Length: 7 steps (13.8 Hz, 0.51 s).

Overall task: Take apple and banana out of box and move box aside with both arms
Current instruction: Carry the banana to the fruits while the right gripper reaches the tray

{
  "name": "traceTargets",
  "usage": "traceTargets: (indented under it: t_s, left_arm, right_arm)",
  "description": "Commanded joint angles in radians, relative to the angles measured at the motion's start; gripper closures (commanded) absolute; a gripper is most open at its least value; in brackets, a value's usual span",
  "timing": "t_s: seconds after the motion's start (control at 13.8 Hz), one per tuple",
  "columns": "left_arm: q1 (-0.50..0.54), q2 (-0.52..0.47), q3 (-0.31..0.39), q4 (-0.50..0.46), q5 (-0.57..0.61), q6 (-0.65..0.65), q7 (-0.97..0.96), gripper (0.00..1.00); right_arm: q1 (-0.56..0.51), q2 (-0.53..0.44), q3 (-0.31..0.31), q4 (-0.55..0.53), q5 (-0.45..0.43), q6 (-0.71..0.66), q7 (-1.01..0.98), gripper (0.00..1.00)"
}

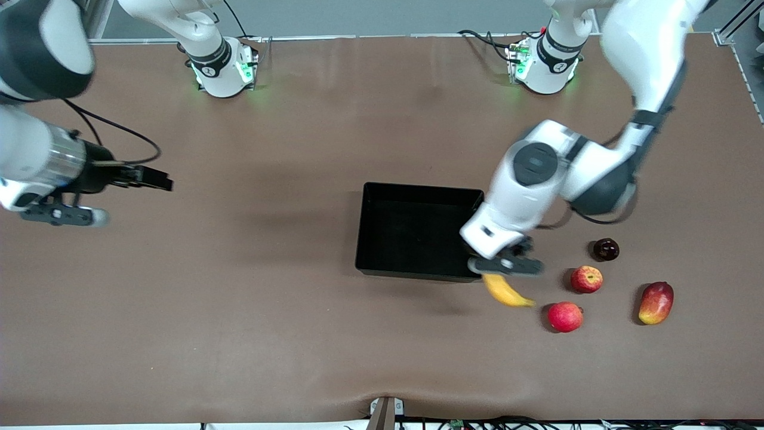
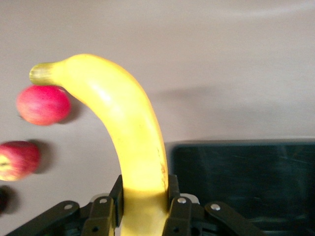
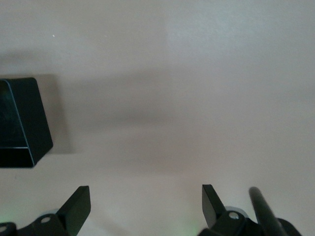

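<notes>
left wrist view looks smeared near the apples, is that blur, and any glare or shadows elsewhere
Left wrist view: the two red apples are blurred, while the banana in the left gripper is sharp. Front view: the black box casts a soft shadow on the table. Right wrist view: a broad dim shadow crosses the tabletop.

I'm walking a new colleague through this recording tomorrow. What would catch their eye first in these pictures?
First, the yellow banana clamped in the left hand, hanging over the corner of the black box that lies toward the left arm's end. Next, the loose fruit on the table beside it: two red apples, a dark round fruit and a mango. The right hand moves open over bare table.
</notes>
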Motion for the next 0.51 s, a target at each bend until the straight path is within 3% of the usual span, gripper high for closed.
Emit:
traceTargets:
  t_s: [0.0,0.22,0.44]
  left_arm:
    - [0.105,-0.014,-0.014,-0.018,-0.021,-0.011,0.151,1.0]
    - [0.191,-0.003,-0.009,-0.018,-0.018,-0.011,0.303,1.0]
    - [0.271,0.031,-0.003,-0.017,-0.006,0.003,0.451,1.0]
  right_arm:
    - [0.067,0.056,-0.008,0.002,0.034,0.066,0.029,0.0]
    - [0.118,0.133,-0.008,0.0,0.124,0.127,0.029,0.0]
    - [0.184,0.213,-0.008,0.0,0.137,0.222,0.035,0.0]
